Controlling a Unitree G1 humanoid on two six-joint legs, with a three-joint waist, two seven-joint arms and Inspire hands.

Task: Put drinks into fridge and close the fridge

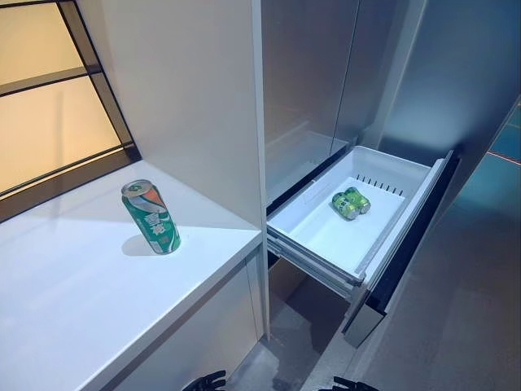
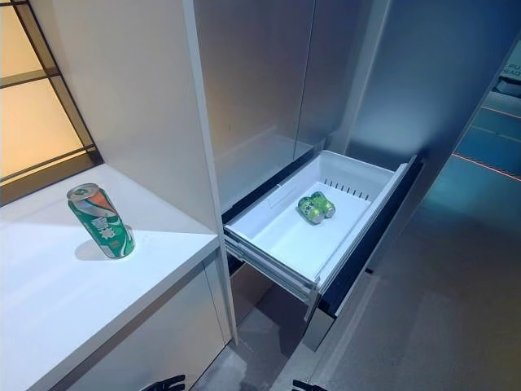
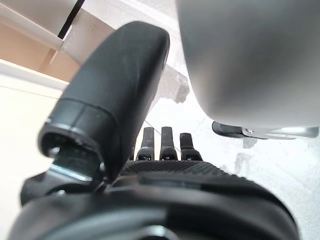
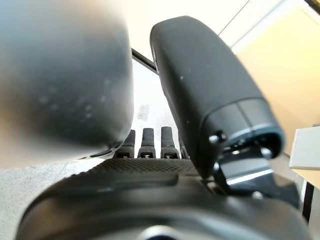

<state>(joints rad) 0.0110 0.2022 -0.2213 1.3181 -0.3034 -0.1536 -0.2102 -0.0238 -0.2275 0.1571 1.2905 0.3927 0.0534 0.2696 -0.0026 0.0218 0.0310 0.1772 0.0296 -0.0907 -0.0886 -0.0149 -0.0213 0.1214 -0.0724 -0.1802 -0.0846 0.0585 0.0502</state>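
Note:
A green drink can (image 1: 151, 217) stands upright on the white counter (image 1: 73, 301) left of the fridge. The fridge's lower drawer (image 1: 321, 244) is pulled out, and two green cans (image 1: 350, 203) lie on their sides in its white bin. Both hands hang low at the bottom edge of the eye views, far from the cans: my left hand (image 1: 205, 381) below the counter's front, my right hand (image 1: 350, 384) below the drawer. In the wrist views the left hand (image 3: 110, 100) and right hand (image 4: 200, 85) show straight fingers and hold nothing.
A tall white panel (image 1: 203, 98) separates the counter from the fridge. A window with a dark frame (image 1: 98, 81) backs the counter. The open drawer's dark front (image 1: 407, 244) juts out over the grey floor (image 1: 456, 309).

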